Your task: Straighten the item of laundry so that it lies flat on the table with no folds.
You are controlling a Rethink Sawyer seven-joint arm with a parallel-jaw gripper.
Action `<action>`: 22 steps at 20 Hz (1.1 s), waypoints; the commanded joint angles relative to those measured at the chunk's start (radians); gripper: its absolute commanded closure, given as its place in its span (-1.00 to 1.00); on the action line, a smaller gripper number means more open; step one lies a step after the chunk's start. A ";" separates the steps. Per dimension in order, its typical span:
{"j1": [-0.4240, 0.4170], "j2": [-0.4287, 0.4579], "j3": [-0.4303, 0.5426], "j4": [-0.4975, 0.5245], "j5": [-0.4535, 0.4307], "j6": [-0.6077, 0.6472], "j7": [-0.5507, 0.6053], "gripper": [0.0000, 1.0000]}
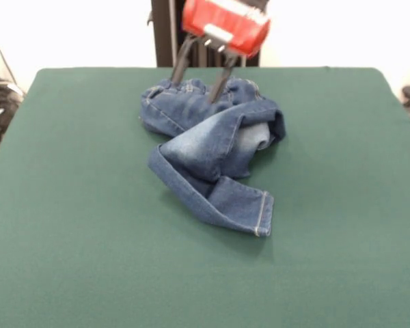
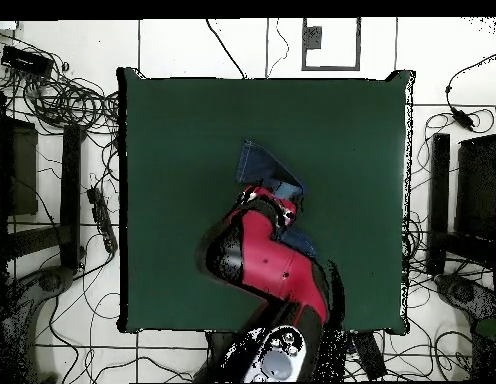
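Observation:
The jeans [image 1: 208, 147] lie crumpled in a heap on the far middle of the green table [image 1: 68, 205]. One leg is folded over the pile and its cuff points toward the near side. My gripper [image 1: 193, 90] hangs from the red wrist above the middle of the heap. Its two dark fingers [image 1: 181, 68] are spread apart, with the tips well above the bunched denim. In the overhead view only a blue part of the jeans [image 2: 267, 170] shows beyond the red arm [image 2: 277, 265]. The arm hides the rest of them and the gripper there.
The green table [image 2: 172, 150] stretches wide on all sides of the heap. The black pedestal [image 1: 165, 34] stands behind the table's far edge. Cables and dark equipment [image 2: 52, 200] lie on the floor round the table.

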 commanded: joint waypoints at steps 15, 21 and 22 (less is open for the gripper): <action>-0.198 0.073 0.422 0.022 -0.157 0.033 0.059 -1.00; -0.280 0.051 0.488 0.028 -0.267 0.077 0.023 1.00; -0.279 0.050 0.486 0.028 -0.272 0.075 0.024 1.00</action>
